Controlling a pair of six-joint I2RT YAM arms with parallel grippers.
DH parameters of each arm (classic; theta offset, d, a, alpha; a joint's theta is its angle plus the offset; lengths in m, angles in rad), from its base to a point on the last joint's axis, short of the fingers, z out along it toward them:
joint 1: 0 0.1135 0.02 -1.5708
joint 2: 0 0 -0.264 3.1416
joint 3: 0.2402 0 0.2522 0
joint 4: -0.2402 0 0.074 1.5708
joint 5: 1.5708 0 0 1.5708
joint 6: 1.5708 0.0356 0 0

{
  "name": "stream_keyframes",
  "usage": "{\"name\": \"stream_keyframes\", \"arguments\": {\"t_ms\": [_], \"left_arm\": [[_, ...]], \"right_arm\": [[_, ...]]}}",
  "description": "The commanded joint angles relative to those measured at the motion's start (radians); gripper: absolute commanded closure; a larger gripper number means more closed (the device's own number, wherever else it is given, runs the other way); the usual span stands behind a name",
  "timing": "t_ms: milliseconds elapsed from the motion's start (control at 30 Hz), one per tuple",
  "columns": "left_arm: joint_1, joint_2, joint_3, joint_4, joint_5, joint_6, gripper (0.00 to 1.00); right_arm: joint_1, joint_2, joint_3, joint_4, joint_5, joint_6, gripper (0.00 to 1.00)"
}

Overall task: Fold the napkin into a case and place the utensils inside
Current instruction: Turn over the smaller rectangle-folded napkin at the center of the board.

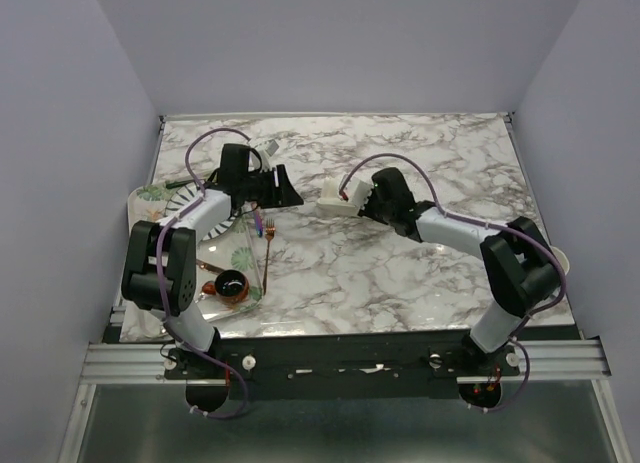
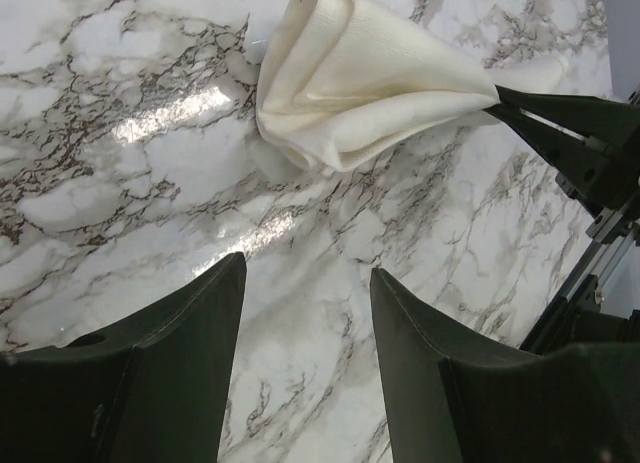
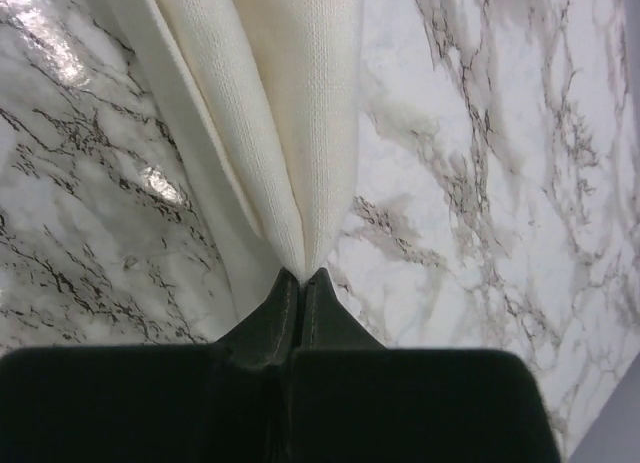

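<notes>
— Where's the napkin (image 2: pixel 350 83)?
— Middle of the table (image 1: pixel 400 273), bunched, 1 corner pinched by the right gripper (image 3: pixel 302 278), fingers closed tight.
— And the left gripper (image 2: pixel 308 268)?
— Its 2 fingers spread, empty — near the napkin, not touching.

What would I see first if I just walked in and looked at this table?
The cream napkin catches the eye first, bunched up near the middle of the marble table with one end pinched in the right gripper. The left gripper hangs open close by, holding nothing. Over on the left side of the table, a copper fork lies beside the left arm.
</notes>
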Motion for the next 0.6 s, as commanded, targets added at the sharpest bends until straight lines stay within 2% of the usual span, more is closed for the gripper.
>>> {"name": "stream_keyframes", "arguments": {"t_ms": [0,300,433,467,500,567], "left_arm": [[0.009,-0.065,-0.039,-0.041,-0.061,0.038,0.38],[0.026,-0.093,-0.08,-0.067,-0.087,0.058,0.38],[0.036,-0.097,-0.079,-0.093,-0.081,0.078,0.39],[0.04,-0.101,-0.075,-0.099,-0.08,0.085,0.39],[0.042,-0.104,-0.072,-0.102,-0.078,0.092,0.39],[0.046,-0.116,-0.063,-0.117,-0.067,0.118,0.39]], "right_arm": [[0.091,-0.044,-0.126,0.265,0.169,-0.101,0.99],[0.267,-0.05,-0.309,0.498,0.392,-0.131,0.98],[0.341,-0.035,-0.344,0.471,0.442,-0.089,0.77],[0.364,-0.03,-0.348,0.463,0.45,-0.082,0.7],[0.375,-0.026,-0.352,0.457,0.459,-0.057,0.56],[0.402,-0.026,-0.349,0.41,0.475,-0.028,0.48]]}}
